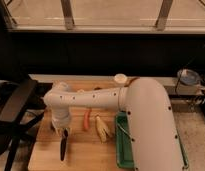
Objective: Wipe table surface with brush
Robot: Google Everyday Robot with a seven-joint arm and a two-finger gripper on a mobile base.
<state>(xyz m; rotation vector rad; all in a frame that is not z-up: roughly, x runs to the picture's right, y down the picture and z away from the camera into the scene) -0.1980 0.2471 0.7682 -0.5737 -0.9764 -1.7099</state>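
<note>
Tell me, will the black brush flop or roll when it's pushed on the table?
Probably stiff: the brush looks straight below the pincer, at the left of the table. Its slender handle might roll if lying loose. Likely light, being so thin.

Table surface (pixel 88 156): tray (pixel 124 152), brush (pixel 63 148) beneath hand (pixel 61 131).

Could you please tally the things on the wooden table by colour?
Black: 1, brush, at the gripper over the table surface.
Orange: 1, curved piece.
Pale yellow: 1, piece.
Green: 1, tray.
Silver: 1, spoon in tray.
White: 1, round thing at back edge.
Total: more than 6, with others at the back
</note>
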